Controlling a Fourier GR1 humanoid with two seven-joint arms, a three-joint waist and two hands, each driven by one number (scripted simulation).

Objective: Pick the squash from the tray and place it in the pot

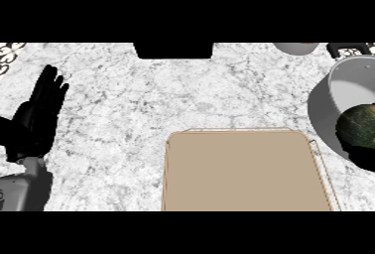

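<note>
Step in hand: transport/place — squash (359, 124) is already off the tray (242, 173) and sits at the view's right edge, over the near rim of the grey pot (344, 84). Tray is bare tan, nothing on it.

Right hand (362, 158): only a dark mass shows below and around the squash at the right edge, prob. the fingers curled under it. I judge it's holding the squash, but fingers aren't individually visible, so grip shape can't be read beyond that.

Left hand (40, 109): open, fingers straight and up, resting at the left edge over the marble counter (147, 99) — well apart from tray, pot and squash. Not part of the action.

Squash vs. pot: dark green, mottled, round; it overlaps the pot's near wall/rim rather than the middle of the opening. Whether it's above the rim or already partly inside — can't tell from this angle.

Next move, as I judge it: shift squash further toward the pot's centre, away from tray side, lower it into the opening, then open the fingers and pull back w/o catching the rim. Risk: releasing while it's over the rim could let it roll off onto the counter.

Other items: dark object at top centre, small grey vessel top right — unrelated.
</note>
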